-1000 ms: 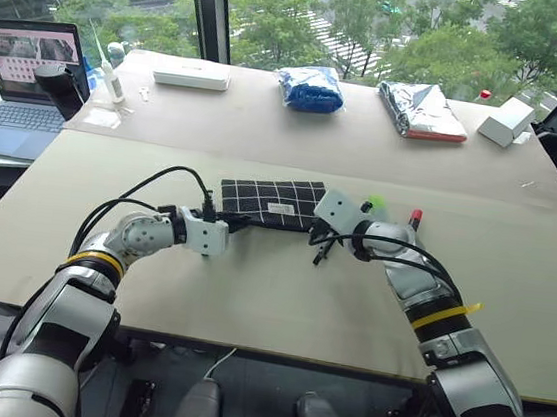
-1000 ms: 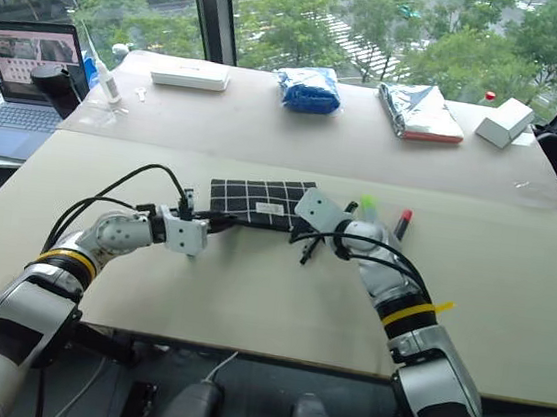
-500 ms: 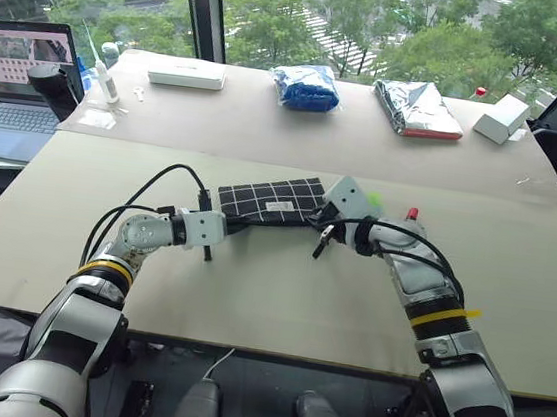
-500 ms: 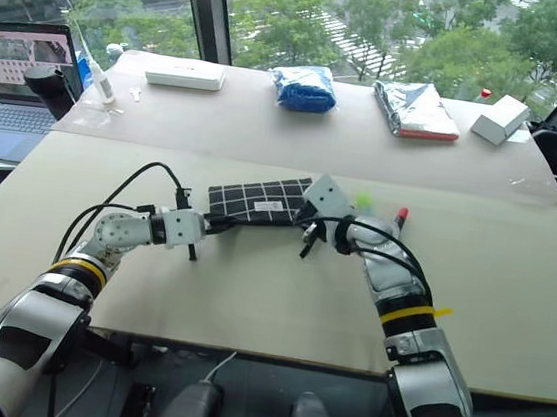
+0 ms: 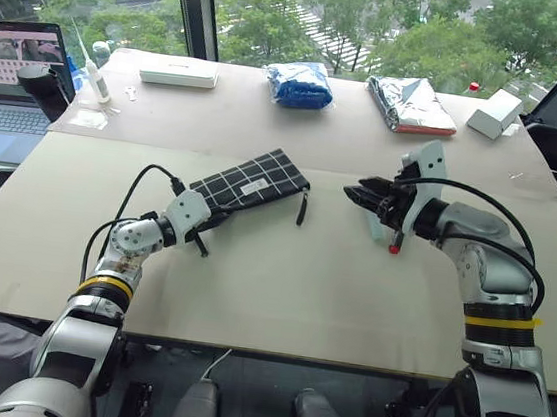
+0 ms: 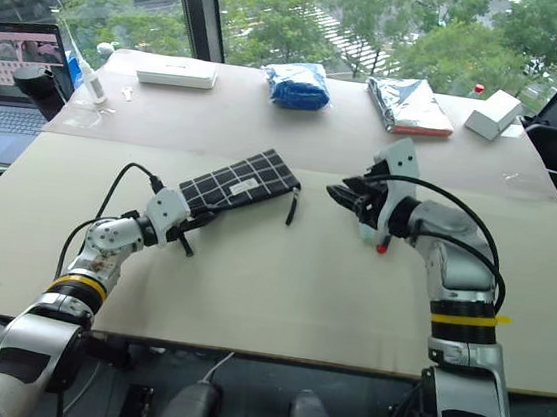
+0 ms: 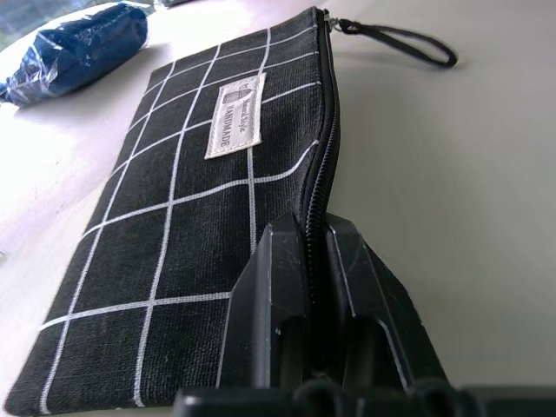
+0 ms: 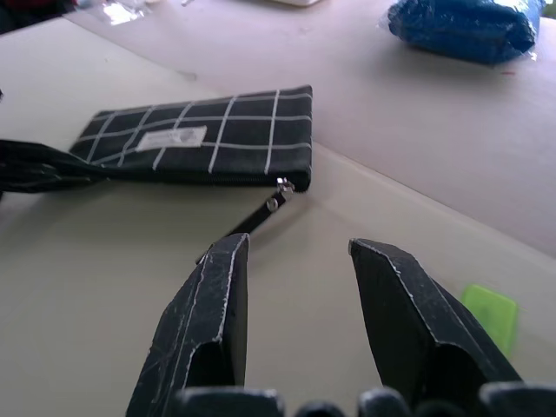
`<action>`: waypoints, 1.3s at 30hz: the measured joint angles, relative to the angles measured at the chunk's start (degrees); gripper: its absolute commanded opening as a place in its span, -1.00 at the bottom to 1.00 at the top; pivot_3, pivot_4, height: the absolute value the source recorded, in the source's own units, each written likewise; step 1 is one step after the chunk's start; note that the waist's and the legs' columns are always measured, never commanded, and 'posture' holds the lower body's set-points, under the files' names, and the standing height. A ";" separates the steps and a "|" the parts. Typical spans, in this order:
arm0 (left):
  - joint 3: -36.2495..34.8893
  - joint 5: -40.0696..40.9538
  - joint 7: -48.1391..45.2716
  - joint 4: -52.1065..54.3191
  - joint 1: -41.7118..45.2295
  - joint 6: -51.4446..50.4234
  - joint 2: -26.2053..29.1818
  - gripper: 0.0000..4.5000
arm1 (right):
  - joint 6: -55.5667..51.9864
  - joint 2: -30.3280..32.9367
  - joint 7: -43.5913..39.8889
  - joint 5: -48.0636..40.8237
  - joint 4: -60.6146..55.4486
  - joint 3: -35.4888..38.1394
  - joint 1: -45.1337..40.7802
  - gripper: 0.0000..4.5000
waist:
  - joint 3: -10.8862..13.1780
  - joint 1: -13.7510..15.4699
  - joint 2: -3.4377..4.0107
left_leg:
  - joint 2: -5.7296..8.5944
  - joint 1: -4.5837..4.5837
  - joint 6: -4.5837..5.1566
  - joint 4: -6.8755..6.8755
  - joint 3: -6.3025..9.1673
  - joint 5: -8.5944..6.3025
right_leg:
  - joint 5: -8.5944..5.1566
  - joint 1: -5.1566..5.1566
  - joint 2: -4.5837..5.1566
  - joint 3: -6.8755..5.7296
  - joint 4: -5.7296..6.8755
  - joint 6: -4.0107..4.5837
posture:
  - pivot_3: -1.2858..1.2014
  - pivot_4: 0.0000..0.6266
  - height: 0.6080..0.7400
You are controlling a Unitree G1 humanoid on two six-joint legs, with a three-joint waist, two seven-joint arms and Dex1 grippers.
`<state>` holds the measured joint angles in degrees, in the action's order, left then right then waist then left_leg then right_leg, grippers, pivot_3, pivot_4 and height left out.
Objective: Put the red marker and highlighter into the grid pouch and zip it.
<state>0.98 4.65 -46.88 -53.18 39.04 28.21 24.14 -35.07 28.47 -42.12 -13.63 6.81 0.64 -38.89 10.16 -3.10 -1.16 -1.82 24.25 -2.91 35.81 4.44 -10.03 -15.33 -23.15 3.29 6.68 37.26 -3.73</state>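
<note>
Your left gripper [image 7: 317,261] fingers are pinching the grid pouch [image 5: 246,185] at its near end (zipper edge); your right gripper [image 8: 300,295] fingers are hovering spread, well apart from its strap.

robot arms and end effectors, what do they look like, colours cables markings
Both arms have silver-grey rounded shells with black joints. A yellow band rings each forearm, and loose black cables loop along the wrists. A white angular block sits at each wrist. The left end effector and the right end effector each carry two black, wedge-shaped fingers with scuffed edges.
</note>
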 measured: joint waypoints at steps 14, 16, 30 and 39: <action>-1.63 3.48 0.22 14.64 -6.15 -12.23 -2.69 -1.00 | 0.28 -10.70 12.81 5.55 5.95 -4.58 -1.67 -0.07 | 0.01 -0.34 -0.01 | 0.02 0.02 0.00 0.00 0.03 0.00 | 0.07 0.01 0.02 -0.05 0.00 0.12 | 0.03 -0.52 1.00; -1.64 3.81 0.24 16.88 -6.69 -13.78 -3.03 -1.00 | 0.86 -11.55 13.49 5.98 8.04 -4.72 -2.38 -0.07 | 0.01 -0.40 -0.01 | 0.02 0.02 0.00 -0.01 0.03 0.00 | 0.08 0.00 0.02 -0.05 0.00 0.13 | 0.03 -0.52 1.00; -1.29 4.24 0.37 25.83 -8.29 -19.81 -1.70 -1.00 | 3.36 -13.70 12.73 7.29 13.15 -5.61 -4.13 -0.07 | 0.01 -0.72 0.00 | 0.02 0.02 0.00 -0.01 0.03 0.00 | 0.08 0.00 0.02 -0.04 0.00 0.14 | 0.03 -0.52 1.00; -0.71 4.26 -0.08 27.53 -8.77 -20.96 -1.71 -1.00 | 3.34 -16.07 12.59 5.53 15.84 -4.04 -5.11 -0.07 | 0.01 -0.78 0.00 | 0.01 0.02 0.00 -0.01 0.03 0.00 | 0.09 0.00 0.01 -0.05 0.01 0.14 | 0.03 -0.52 1.00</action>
<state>0.27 8.91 -46.97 -25.65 30.28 7.25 22.43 -31.73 12.40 -29.53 -8.10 22.65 -3.40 -44.00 10.17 -3.88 -1.16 -1.81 24.26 -2.91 35.79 4.47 -10.03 -15.24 -23.15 3.30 6.64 37.26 -3.58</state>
